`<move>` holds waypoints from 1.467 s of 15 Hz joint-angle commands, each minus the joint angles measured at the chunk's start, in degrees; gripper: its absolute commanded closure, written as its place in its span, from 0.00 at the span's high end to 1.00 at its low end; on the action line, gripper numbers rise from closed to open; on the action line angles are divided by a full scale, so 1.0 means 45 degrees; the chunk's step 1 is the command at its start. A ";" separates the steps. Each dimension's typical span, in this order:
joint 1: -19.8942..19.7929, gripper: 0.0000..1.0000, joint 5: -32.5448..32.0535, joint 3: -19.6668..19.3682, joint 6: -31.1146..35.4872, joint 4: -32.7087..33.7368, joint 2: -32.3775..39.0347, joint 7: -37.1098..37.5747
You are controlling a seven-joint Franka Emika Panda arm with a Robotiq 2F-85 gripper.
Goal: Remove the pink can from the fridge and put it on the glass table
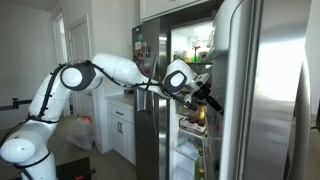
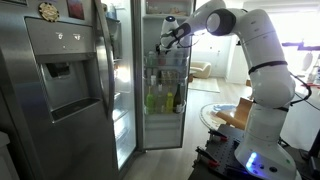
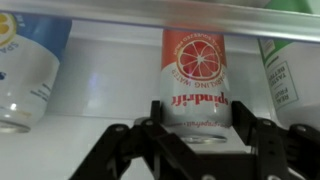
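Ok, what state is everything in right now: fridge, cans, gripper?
fridge: door open, interior lit.
pink can: standing on its shelf, between the fingers, clamped.
gripper: closed on the pink can.
blue-and-white can: standing beside it, untouched.
green-and-white can: standing on the other side, untouched.

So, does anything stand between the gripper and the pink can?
No. In the wrist view the pink can stands between the fingers of the gripper, with nothing in the way.

White rounded arm (image 1: 112, 68), black joint rings (image 1: 73, 77), black claw (image 3: 197, 140)
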 commanded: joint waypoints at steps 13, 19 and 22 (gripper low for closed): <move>0.0829 0.45 -0.0590 -0.0412 0.1228 -0.0971 -0.1168 0.0464; 0.1353 0.45 -0.1022 -0.0906 0.1606 -0.2237 -0.2412 0.0853; 0.1540 0.45 -0.1590 -0.1220 0.1650 -0.2949 -0.3075 0.1346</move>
